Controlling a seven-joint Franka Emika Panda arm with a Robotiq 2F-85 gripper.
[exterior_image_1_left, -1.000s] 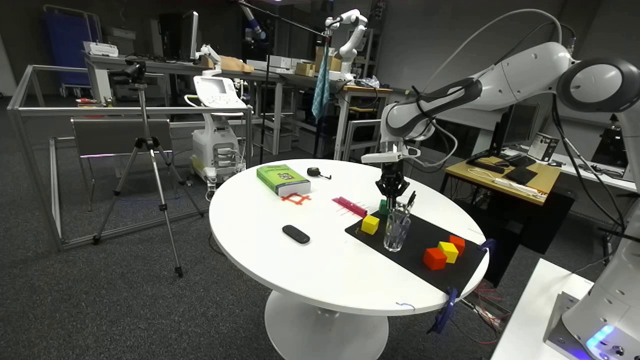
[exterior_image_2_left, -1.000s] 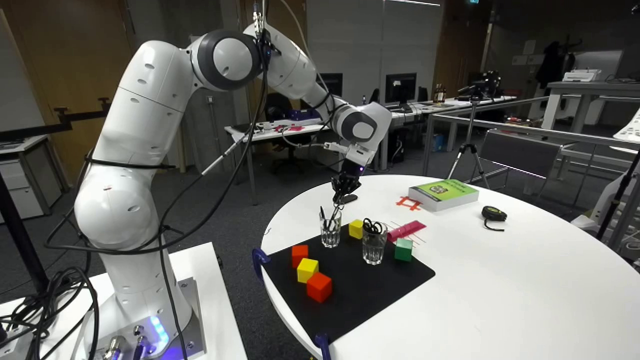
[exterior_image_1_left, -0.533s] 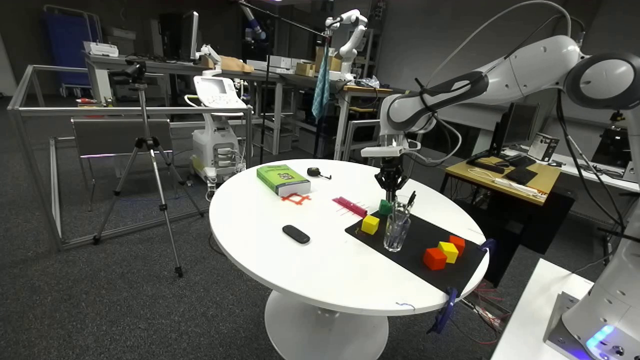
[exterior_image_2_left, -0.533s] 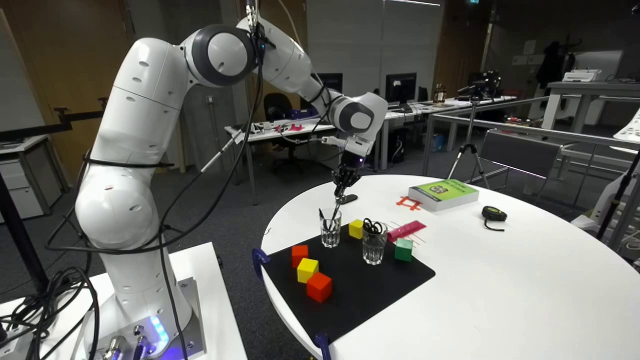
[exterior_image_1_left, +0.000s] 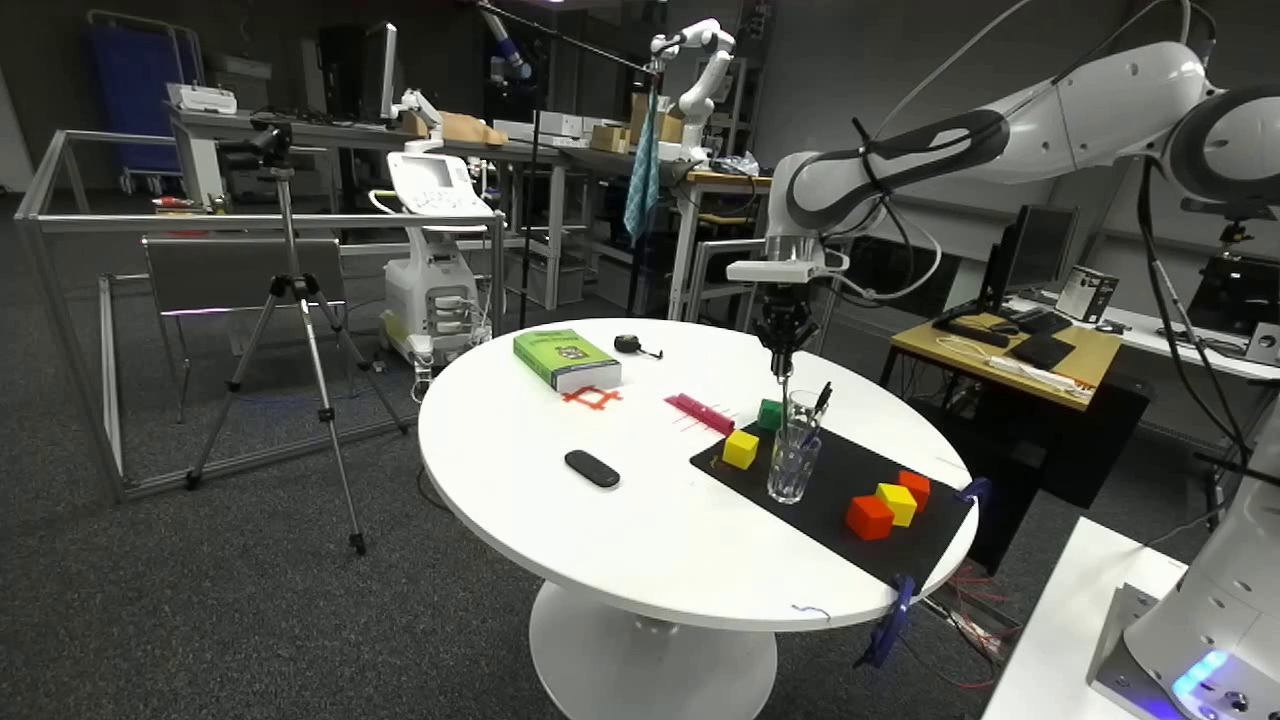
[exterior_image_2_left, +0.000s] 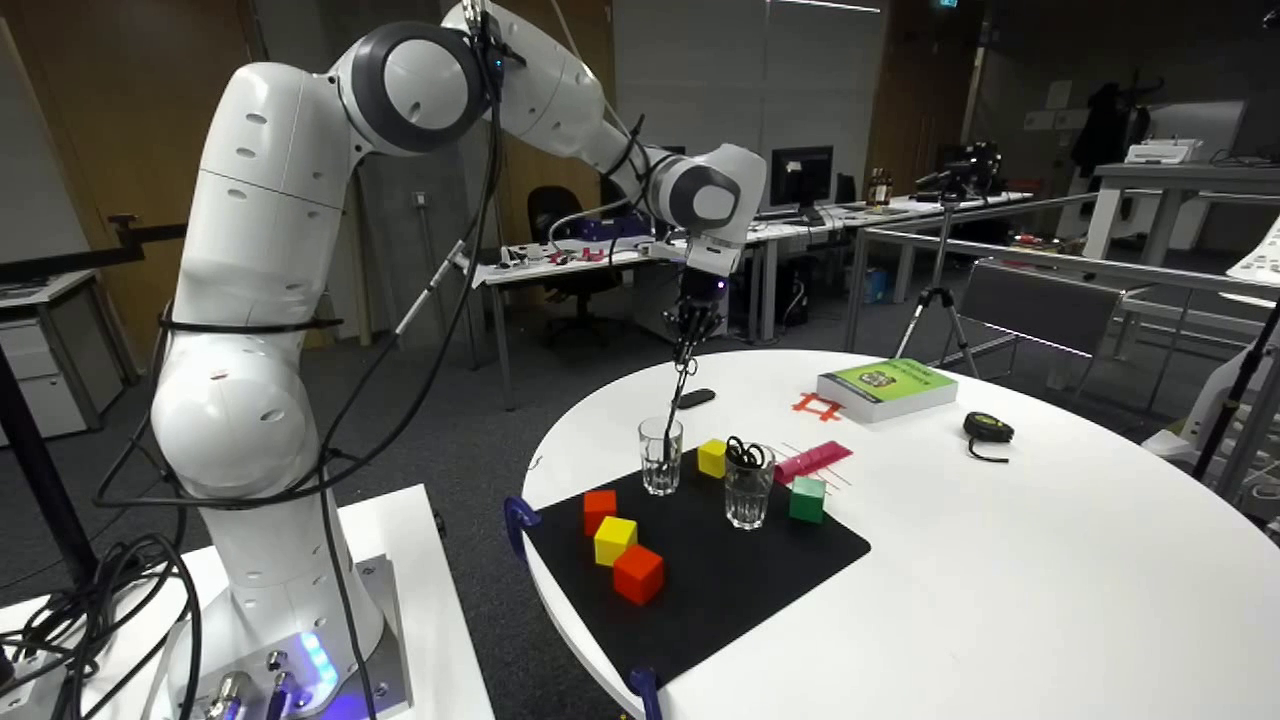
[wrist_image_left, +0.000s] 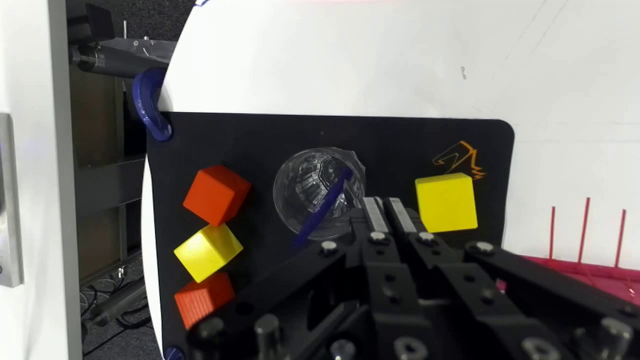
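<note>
Above a glass (exterior_image_2_left: 658, 465), gripper (wrist_image_left: 383, 209) tight on a thin tool (exterior_image_2_left: 677, 396), green cube (exterior_image_2_left: 807, 500) in both exterior views only

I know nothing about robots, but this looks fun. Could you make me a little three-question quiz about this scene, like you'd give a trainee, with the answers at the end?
1. Count: how many coloured cubes can you find on the round table, and how many of each colour?

2. True or false: the hand is shut on a thin tool.

3. Fill the gap: seen from the wrist, the long blue item leans inside a clear ____.

Key:
1. Five: two red, two yellow, one green.
2. True.
3. Glass.
</note>
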